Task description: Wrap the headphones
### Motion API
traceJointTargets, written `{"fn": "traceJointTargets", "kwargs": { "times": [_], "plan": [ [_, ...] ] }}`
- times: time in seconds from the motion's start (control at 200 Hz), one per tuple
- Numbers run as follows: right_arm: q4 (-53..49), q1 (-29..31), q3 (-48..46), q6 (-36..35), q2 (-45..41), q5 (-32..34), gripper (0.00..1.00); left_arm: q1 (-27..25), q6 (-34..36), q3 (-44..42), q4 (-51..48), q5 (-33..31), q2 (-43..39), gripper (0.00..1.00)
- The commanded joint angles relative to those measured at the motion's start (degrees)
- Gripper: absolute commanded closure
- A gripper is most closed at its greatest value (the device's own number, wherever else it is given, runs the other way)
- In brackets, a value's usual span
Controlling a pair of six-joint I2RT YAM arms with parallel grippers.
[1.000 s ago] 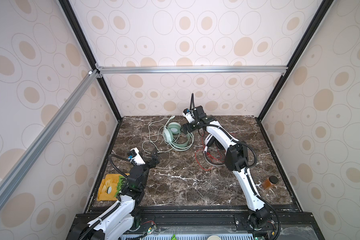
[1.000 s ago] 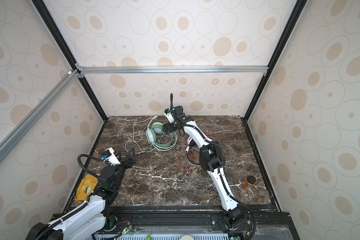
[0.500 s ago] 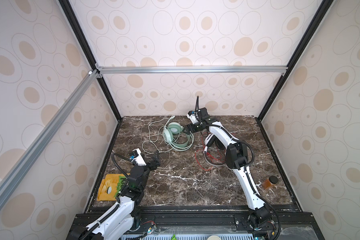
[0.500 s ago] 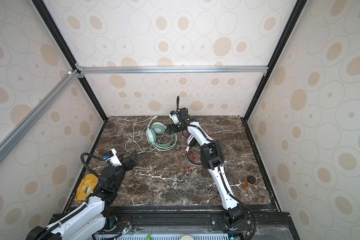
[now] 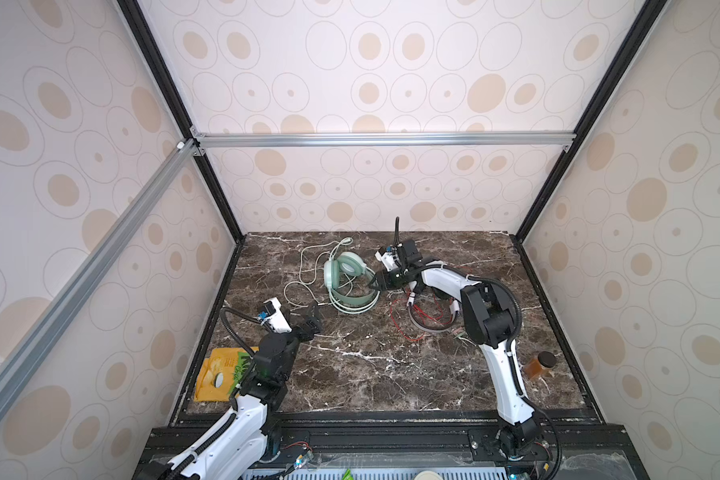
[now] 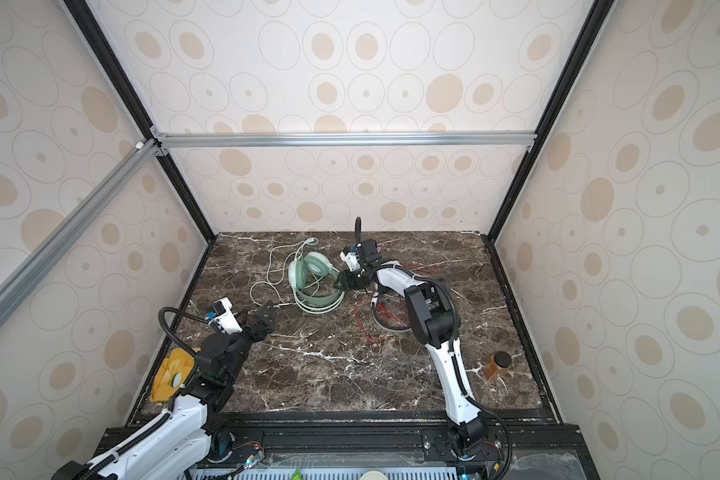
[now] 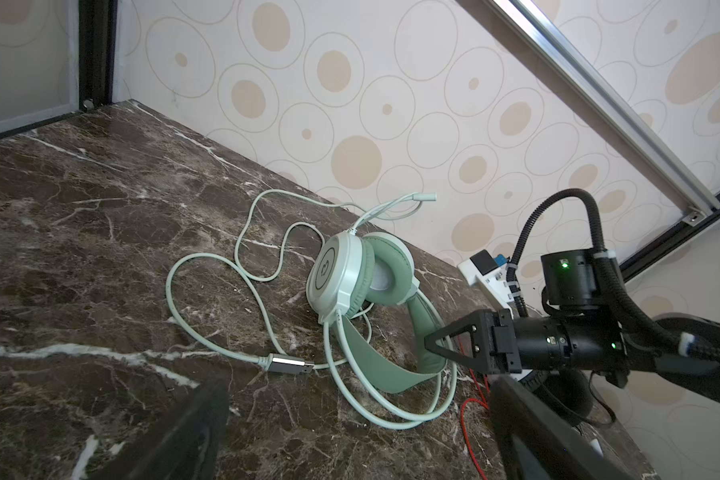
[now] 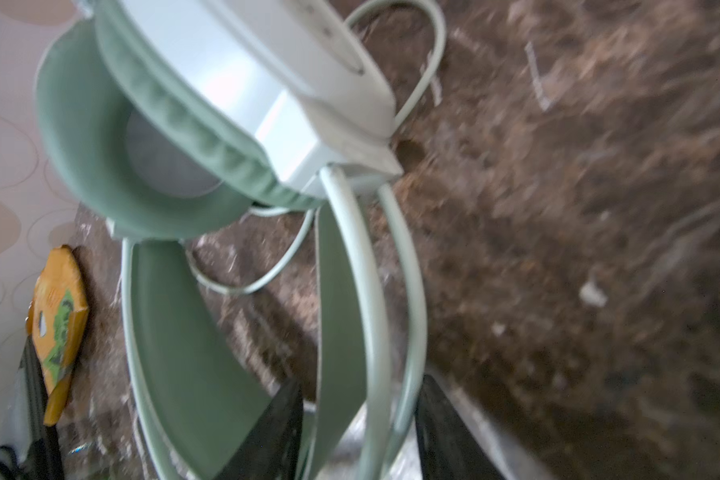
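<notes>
The mint green headphones [image 5: 348,274] [image 6: 314,272] lie at the back left of the marble floor, their pale cord looped to the left and ending in a silver USB plug [image 7: 287,365]. My right gripper [image 5: 371,284] [image 6: 336,282] reaches across to their headband [image 8: 341,299]; its jaws [image 8: 358,436] hold the strap and both rails between them, closed in against the band. The white-and-black headphones [image 5: 429,326] lie under the right arm, partly hidden, amid tangled red cord [image 5: 400,320]. My left gripper [image 5: 313,309] [image 7: 356,436] stands open just short of the plug, holding nothing.
A yellow snack packet [image 5: 221,374] [image 6: 169,374] lies at the front left corner behind the left arm. An amber jar with a black lid [image 5: 539,365] stands by the right wall. Patterned walls close in the floor on three sides.
My right gripper has come down from above the ear cups onto the green headband, and its jaws have narrowed round it. The left arm has shifted only slightly.
</notes>
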Motion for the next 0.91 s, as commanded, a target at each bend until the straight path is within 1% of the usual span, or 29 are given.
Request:
{"fn": "traceJointTargets", "kwargs": {
  "times": [0.0,0.095,0.155,0.185,0.24,0.335,0.38,0.44,0.58,0.68,0.74,0.86,0.9],
  "plan": [
    [10.46,3.24,-9.67,12.77,-8.11,-0.31,0.51,0.27,-1.99,-0.63,-2.12,0.14,-2.42,0.02],
    [22.04,7.22,-20.32,25.44,-13.03,-1.34,0.5,0.24,-2.83,-0.94,-3.91,-0.05,-4.07,0.02],
    [29.05,10.21,-24.95,31.31,-14.82,-2.61,0.47,0.26,-3.69,-0.99,-5.1,0.06,-4.87,0.02],
    [30.98,11.78,-26.02,32.81,-15.49,-3.34,0.46,0.23,-3.97,-1.03,-5.59,0.26,-5.18,0.02],
    [31.43,13.87,-27.51,34.3,-16.88,-3.38,0.43,0.19,-4.42,-1.04,-6.35,0.62,-5.83,0.02],
    [33.66,14.44,-31.04,35.84,-19.64,-3.07,0.38,0.22,-4.9,-1.08,-7.72,0.75,-6.8,0.02],
    [31.81,14.04,-31.52,34.62,-20.72,-2.56,0.34,0.22,-5.07,-1.28,-7.95,0.66,-7.16,0.02],
    [27.74,13.14,-31.1,31.49,-21.73,-1.89,0.32,0.2,-5.26,-1.52,-7.82,0.32,-7.38,0.02],
    [18.83,10.37,-29.25,24.73,-23.49,2.57,0.32,0.26,-5.54,-1.33,-6.91,-0.06,-6.24,0.02],
    [9.3,9.67,-23.44,17.95,-22.94,8.27,0.32,0.26,-5.49,-0.54,-6.29,0.13,-4.13,0.02],
    [4.37,9.67,-19.31,14.7,-21.73,10.9,0.3,0.26,-5.57,0.12,-6.28,0.19,-2.71,0.02],
    [-0.25,9.84,-13.0,12.45,-19.36,14.99,0.23,0.27,-5.84,2.21,-7.71,0.74,0.05,0.02],
    [-1.32,9.83,-11.0,12.09,-18.51,16.27,0.22,0.27,-6.12,3.0,-8.67,0.75,0.93,0.02]
  ]
}}
